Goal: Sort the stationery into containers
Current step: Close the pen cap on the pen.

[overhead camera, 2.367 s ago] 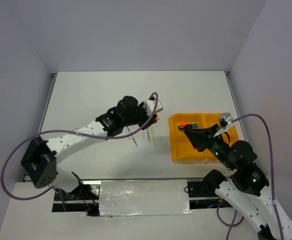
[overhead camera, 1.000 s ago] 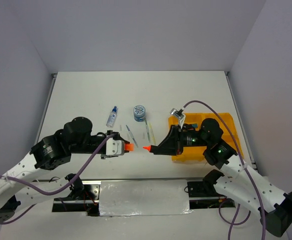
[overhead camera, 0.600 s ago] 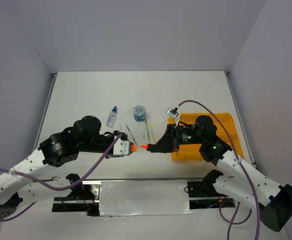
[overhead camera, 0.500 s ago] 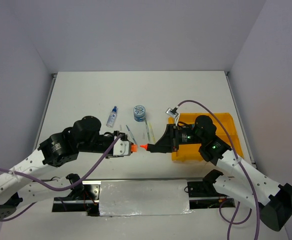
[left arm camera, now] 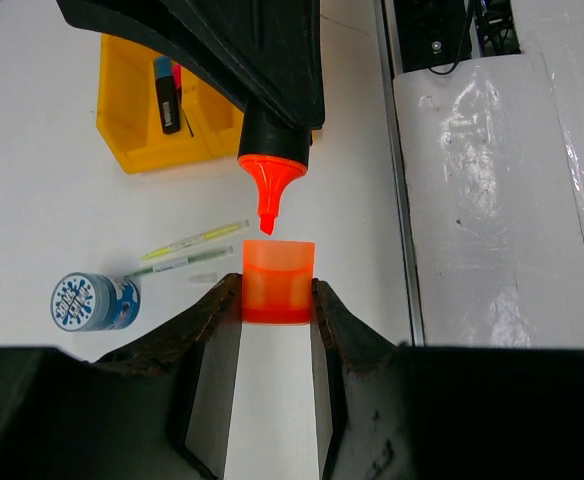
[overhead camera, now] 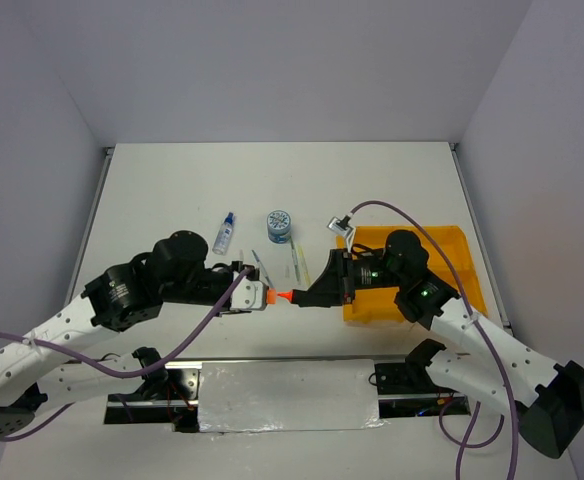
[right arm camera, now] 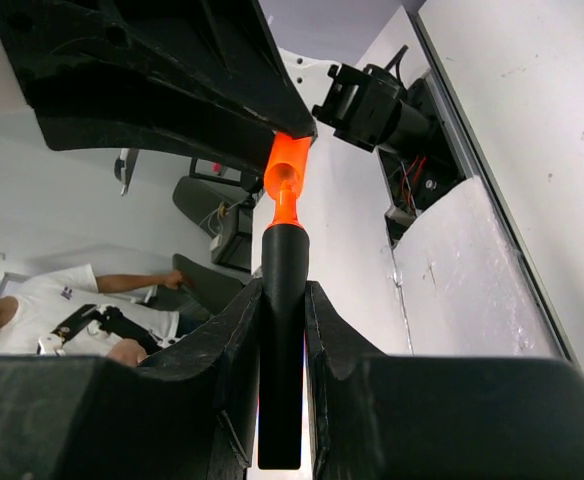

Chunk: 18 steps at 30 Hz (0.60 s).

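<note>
Claws nose to nose above the near part of the white desk [overhead camera: 172, 190]! The left claw [left arm camera: 278, 300] is closed tight on a small translucent orange plastic cap [left arm camera: 278, 283], pinched by its base between both fingers, open mouth facing outward. Facing it, the right claw [right arm camera: 283, 300] is clamped around the barrel of a short black highlighter [right arm camera: 283, 262], whose bare orange tip sticks out toward the cap. Tip and cap line up almost perfectly. From the left wrist the point sits right at the cap's rim, and I cannot quite say whether it touches. Both are held above the desk, just left of the orange-yellow plastic tray [overhead camera: 457, 250] with its rectangular compartments. Inside one compartment lies a black highlighter with a blue cap [left arm camera: 165, 88], with something pink beside it. Farther out on the desk there is a round blue-white pot [overhead camera: 279, 225] and a blue-capped clear bottle [overhead camera: 224, 233] lying to its left. A few thin pens [overhead camera: 294, 262] rest between the pot and the meeting claws.
</note>
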### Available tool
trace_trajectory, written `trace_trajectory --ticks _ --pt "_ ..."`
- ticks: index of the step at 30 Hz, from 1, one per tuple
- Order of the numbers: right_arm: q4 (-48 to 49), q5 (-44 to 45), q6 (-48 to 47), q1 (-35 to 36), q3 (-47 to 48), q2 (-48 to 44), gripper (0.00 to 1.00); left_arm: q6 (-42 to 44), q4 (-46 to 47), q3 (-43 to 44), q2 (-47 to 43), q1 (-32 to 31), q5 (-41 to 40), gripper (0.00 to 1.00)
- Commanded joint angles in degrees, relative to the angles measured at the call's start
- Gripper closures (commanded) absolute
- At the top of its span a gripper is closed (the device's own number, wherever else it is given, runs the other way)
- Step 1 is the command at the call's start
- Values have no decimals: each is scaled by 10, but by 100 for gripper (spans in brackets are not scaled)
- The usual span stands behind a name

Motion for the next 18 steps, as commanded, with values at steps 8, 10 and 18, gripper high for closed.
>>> trace_trajectory --ticks 8,10,18 --pt "47 1 10 22 5 25 100 7 21 12 -2 -3 14 75" --pt "46 5 10 26 9 27 100 7 20 12 1 -3 15 75" --pt "56 12 14 40 18 52 100 6 14 18 23 -3 24 74"
